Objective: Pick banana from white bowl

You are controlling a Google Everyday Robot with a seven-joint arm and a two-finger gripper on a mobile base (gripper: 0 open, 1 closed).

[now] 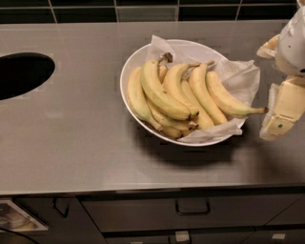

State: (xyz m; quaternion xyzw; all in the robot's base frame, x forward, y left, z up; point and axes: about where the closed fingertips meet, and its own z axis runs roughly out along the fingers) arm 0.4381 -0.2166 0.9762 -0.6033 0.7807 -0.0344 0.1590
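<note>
**Drawers [143,209], Counter [71,143], Bowl [133,59]: Layout Status**

Drawers with dark fronts and loop handles run along the lower edge of the view, below the counter lip. The counter is a brushed grey metal surface. A dark oval opening [21,74] is cut into it at far left. Dark tiles [143,9] line the wall at the rear.

The bowl is white, wide and shallow. It sits on the counter right of centre, well apart from the opening. Crinkled white paper [240,78] lines it and overhangs the right rim.

Contents:
1. Bunched bananas [162,93] fill the left and middle of the bowl, their stems lying apart.
2. The banana [228,97] lies alone at the right side, on the paper. It curves from the upper middle down to the right. Its thin brownish stem points past the rim.

The gripper [279,114] is at the right edge of the view, cream-coloured, just beside the bowl. The banana's stem tip ends right next to it; contact cannot be confirmed. Gripper state: wide open, holding nothing.
</note>
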